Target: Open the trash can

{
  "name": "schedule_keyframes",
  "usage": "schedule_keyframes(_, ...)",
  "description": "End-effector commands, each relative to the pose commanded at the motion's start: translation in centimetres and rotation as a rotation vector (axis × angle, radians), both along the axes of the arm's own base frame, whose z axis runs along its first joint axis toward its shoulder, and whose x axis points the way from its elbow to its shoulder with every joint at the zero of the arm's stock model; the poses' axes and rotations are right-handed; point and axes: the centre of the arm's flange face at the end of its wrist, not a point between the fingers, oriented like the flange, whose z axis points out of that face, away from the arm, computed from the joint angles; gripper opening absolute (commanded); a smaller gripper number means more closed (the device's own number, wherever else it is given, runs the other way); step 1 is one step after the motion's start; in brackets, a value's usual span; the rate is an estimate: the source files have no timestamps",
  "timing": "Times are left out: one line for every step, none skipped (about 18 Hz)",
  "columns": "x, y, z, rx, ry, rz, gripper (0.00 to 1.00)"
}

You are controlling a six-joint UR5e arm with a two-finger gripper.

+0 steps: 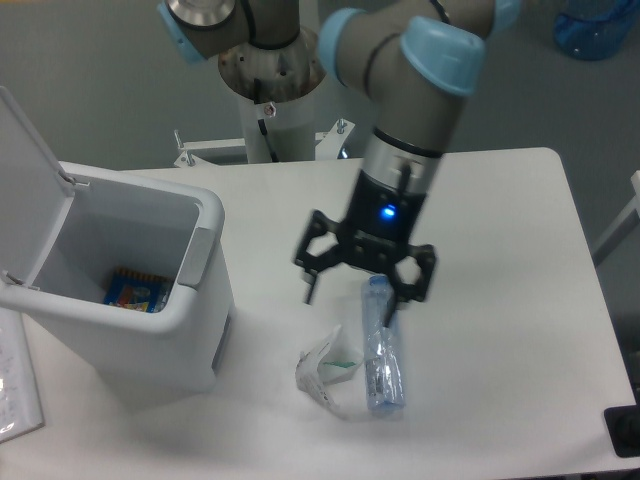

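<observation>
The white trash can (150, 330) stands at the table's left with its flat lid (25, 190) swung up and back, so the inside shows. A blue packet (138, 291) lies on its bottom. The grey push tab (197, 257) sits on the right rim. My gripper (350, 309) hangs open to the right of the can, well apart from it, with nothing between its fingers. Its right finger is just above the cap end of a clear plastic bottle (383, 352).
The bottle lies flat on the white table (500, 220). A crumpled clear wrapper (324, 370) rests left of the bottle. A paper sheet (15, 380) lies at the left edge. A dark object (625, 432) sits at the bottom right corner.
</observation>
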Motion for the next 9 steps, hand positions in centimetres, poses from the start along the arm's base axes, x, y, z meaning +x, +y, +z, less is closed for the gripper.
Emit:
schedule_keyframes(-1.0, -0.5, -0.7, -0.035, 0.030, -0.018, 1.00)
schedule_keyframes(-1.9, -1.0, -1.1, -0.068, 0.058, -0.028, 1.00)
schedule_keyframes(-3.0, -1.9, -1.7, -0.104, 0.080, -0.030, 1.00)
schedule_keyframes(-4.1, -2.3, -2.7, -0.138, 0.093, -0.042, 1.00)
schedule_keyframes(-4.9, -2.4, -3.5, -0.159, 0.109, -0.057, 1.00)
schedule_keyframes(-5.7, -2.4, -3.9, -0.185, 0.127, -0.072, 1.00)
schedule_keyframes(-6.2, -2.3, -4.1, -0.211, 0.154, -0.092, 1.00)
schedule_keyframes(-6.7, -2.2, -4.4, -0.241, 0.182, -0.124, 1.00)
schedule_keyframes(-7.1, -2.2, -4.8, -0.279, 0.208, -0.170, 1.00)
